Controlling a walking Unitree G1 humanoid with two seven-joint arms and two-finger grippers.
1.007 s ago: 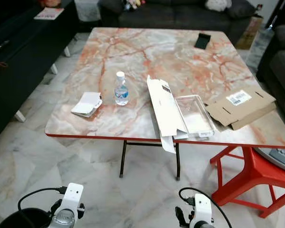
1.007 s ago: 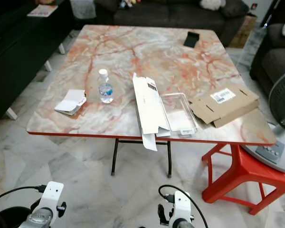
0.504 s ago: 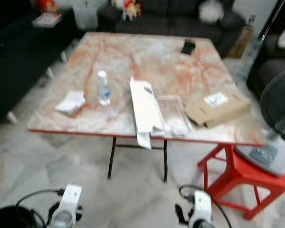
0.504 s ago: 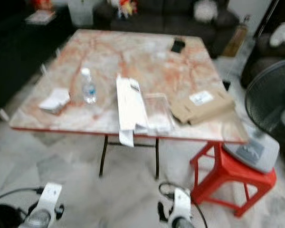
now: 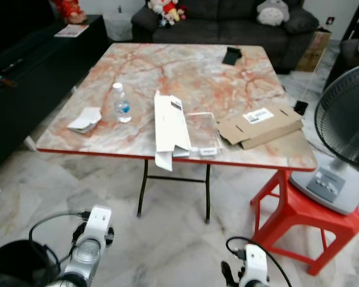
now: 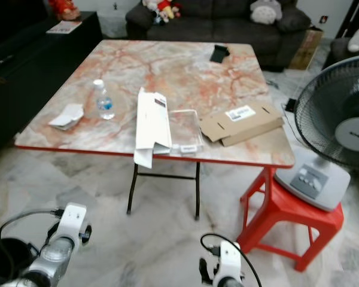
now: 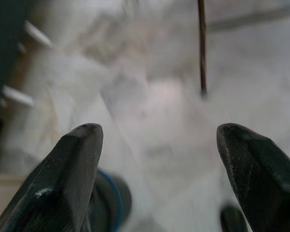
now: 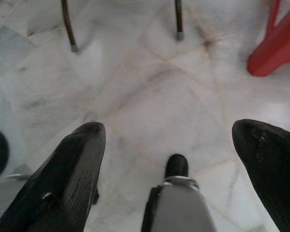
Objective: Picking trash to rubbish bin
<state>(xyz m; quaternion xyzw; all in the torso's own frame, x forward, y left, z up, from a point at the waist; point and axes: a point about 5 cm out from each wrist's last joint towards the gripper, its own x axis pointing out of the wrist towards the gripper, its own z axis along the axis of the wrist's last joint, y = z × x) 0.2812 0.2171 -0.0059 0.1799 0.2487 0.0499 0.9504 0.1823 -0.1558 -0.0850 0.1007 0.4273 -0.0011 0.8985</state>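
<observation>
Both my arms hang low over the marble floor (image 5: 179,239). My left end effector (image 7: 159,159) has its fingers spread wide with nothing between them, and my right end effector (image 8: 174,169) is spread the same way above the pale tiles. Ahead stands the marble-topped desk (image 5: 185,72) with a red stool (image 5: 299,215) and a fan (image 5: 347,125) beside its right corner. Near the desk's front edge lie the trash: a folded white paper (image 5: 85,119) on the left, a water bottle (image 5: 121,103) just beside it, a long white carton (image 5: 170,125) overhanging the edge, a clear plastic tray (image 5: 202,134) touching it, and a flattened brown cardboard box (image 5: 260,124). A dark phone-like thing (image 5: 231,55) rests at the far edge, before the sofa (image 5: 227,18).
</observation>
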